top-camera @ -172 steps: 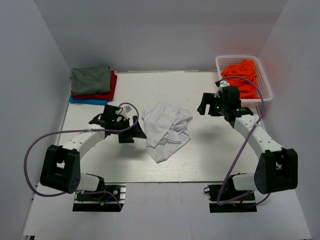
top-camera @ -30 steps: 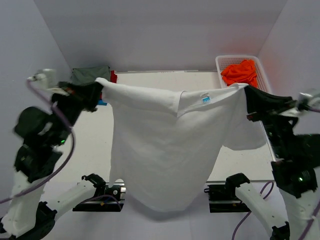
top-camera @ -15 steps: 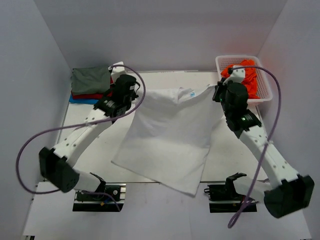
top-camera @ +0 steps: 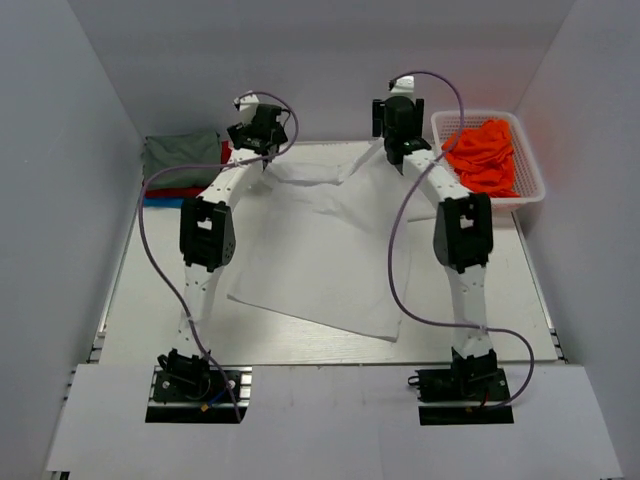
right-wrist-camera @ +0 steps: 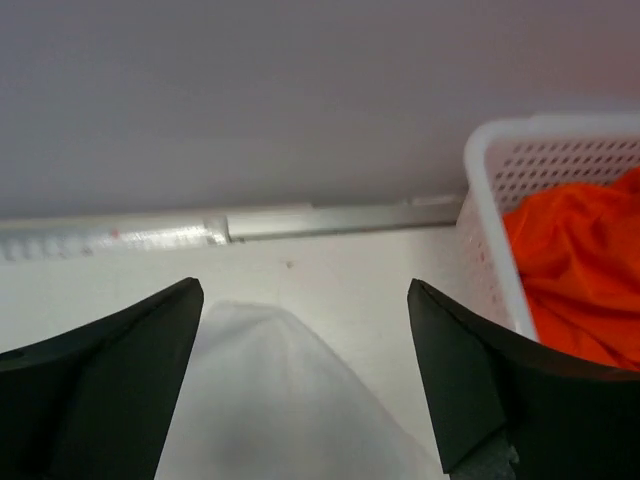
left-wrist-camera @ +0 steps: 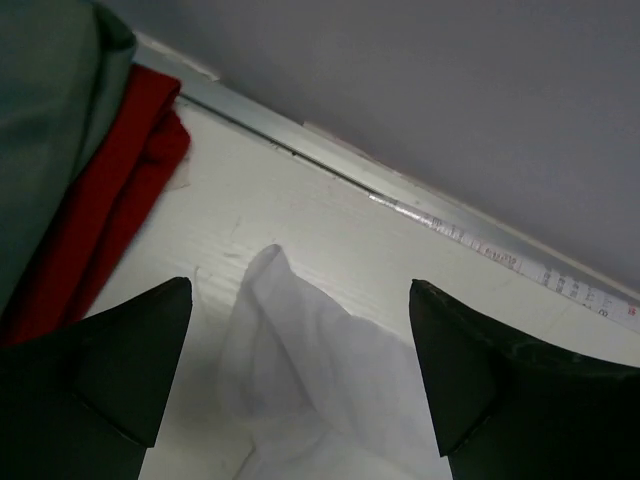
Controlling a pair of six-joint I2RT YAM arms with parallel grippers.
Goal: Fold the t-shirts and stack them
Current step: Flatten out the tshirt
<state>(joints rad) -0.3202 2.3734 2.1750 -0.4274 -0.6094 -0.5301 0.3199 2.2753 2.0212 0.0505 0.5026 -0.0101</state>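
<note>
The white t-shirt [top-camera: 320, 240] lies spread flat on the table, its shoulders toward the far edge. My left gripper [top-camera: 262, 142] is over its far-left corner and my right gripper [top-camera: 400, 138] over its far-right corner. In the left wrist view the gripper [left-wrist-camera: 300, 370] is open, with loose white fabric [left-wrist-camera: 300, 350] lying between the fingers [left-wrist-camera: 110, 360]. In the right wrist view the gripper [right-wrist-camera: 305, 380] is open over a white fabric corner [right-wrist-camera: 270, 400]. Folded olive-grey [top-camera: 180, 155], red [top-camera: 190, 188] and blue shirts are stacked at far left. An orange shirt [top-camera: 485, 150] lies in the basket.
The white lattice basket [top-camera: 527, 190] stands at the far right, close to my right gripper; its wall [right-wrist-camera: 490, 200] shows in the right wrist view. The folded stack [left-wrist-camera: 60, 150] is just left of my left gripper. The back wall is right behind both grippers.
The white shirt was held stretched in the air, then swung down and away. It now lies flat on the table, and both arms reach to its far edge with fingers apart.
</note>
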